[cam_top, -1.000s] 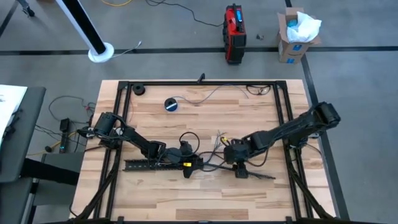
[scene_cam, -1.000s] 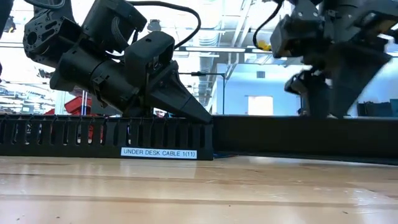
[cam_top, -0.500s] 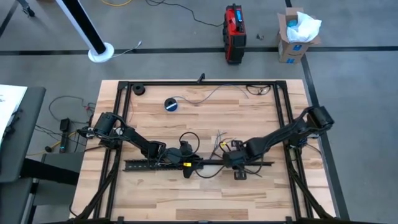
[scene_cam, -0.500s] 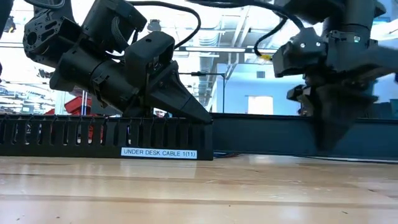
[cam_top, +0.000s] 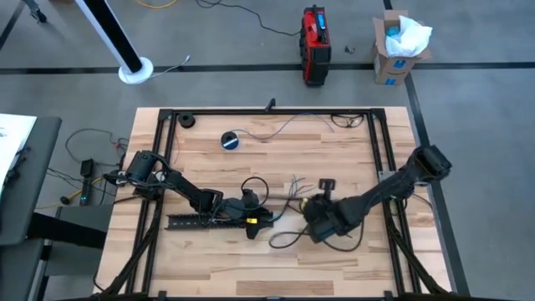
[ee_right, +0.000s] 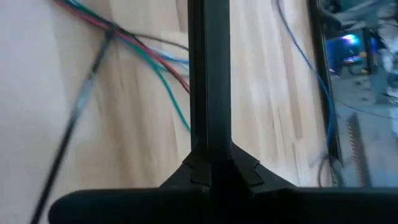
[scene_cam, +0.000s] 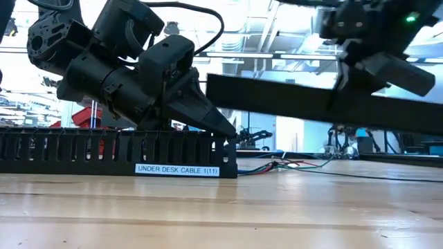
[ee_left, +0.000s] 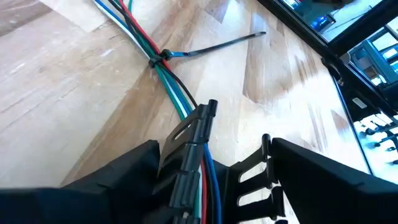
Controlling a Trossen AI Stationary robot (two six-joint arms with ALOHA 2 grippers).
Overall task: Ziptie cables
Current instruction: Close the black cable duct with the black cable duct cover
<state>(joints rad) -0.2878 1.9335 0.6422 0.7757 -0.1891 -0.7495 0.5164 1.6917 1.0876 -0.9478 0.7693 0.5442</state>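
Found the left claw [cam_top: 253, 221] low on the counter [cam_top: 334, 142], fingers spread only as wide as the end of the slotted channel [scene_cam: 118, 149] and closed on its two walls. Saw the cables [ee_left: 168, 68] run out of that channel between the fingers and on across bare wood ahead of the claw, red, green, blue and white together, cinched a little way ahead by a zip tie [ee_left: 163, 56] with its tail sticking out sideways. Noted open boards on both sides of the bundle there.

Found the right claw [cam_top: 320, 224] just beside the left one, on the side away from the channel, pinched tight on a flat black strip [scene_cam: 311, 104]. Held that strip up off the counter, slightly tilted, one end hanging over the tip of the left claw; left a clear gap beneath, with the cables lying flat under it. Could not tell whether strip and left claw touched.

Kept both claws well apart from the counter's black frame rail [cam_top: 267, 111] and from the tape roll [cam_top: 231, 140] beyond the left claw.
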